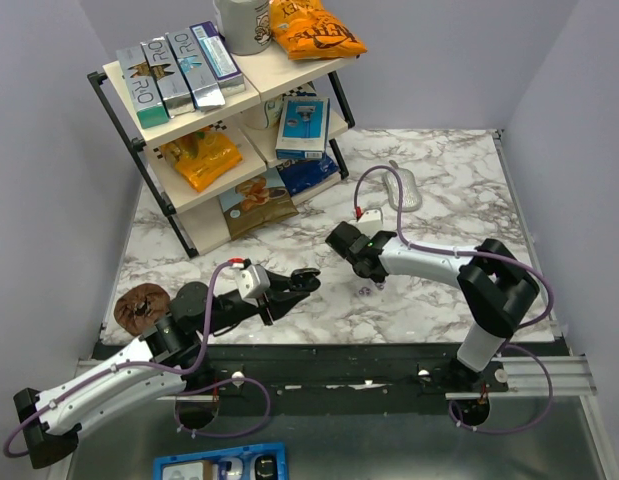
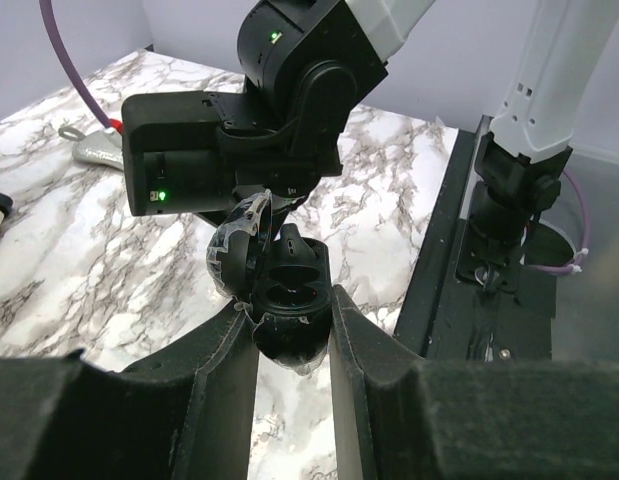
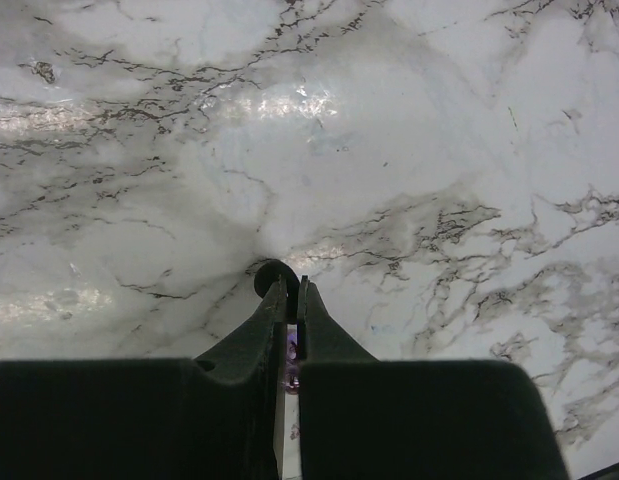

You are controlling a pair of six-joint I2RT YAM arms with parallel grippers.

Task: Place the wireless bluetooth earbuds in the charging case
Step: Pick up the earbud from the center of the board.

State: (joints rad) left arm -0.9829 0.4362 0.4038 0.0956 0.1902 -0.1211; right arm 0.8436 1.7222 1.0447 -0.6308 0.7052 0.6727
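Left hand (image 2: pixel 292 315) clamps the open charging case (image 2: pixel 289 275); right hand (image 3: pixel 292 285), almost shut, pinches 1 tiny, likely slippery earbud (image 3: pixel 264 272) by its sides.

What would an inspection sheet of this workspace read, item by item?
Surface: marble table, grey-veined.
Job's things: case open, held; earbud dark, pinched.
Clutter: snack shelf, brown disc, grey gadget, blue tray.
Grippers: left gripper shut on case; right gripper shut on earbud.
Cables: purple cables along both arms, clear of the case.
Surroundings: plain walls on three sides.
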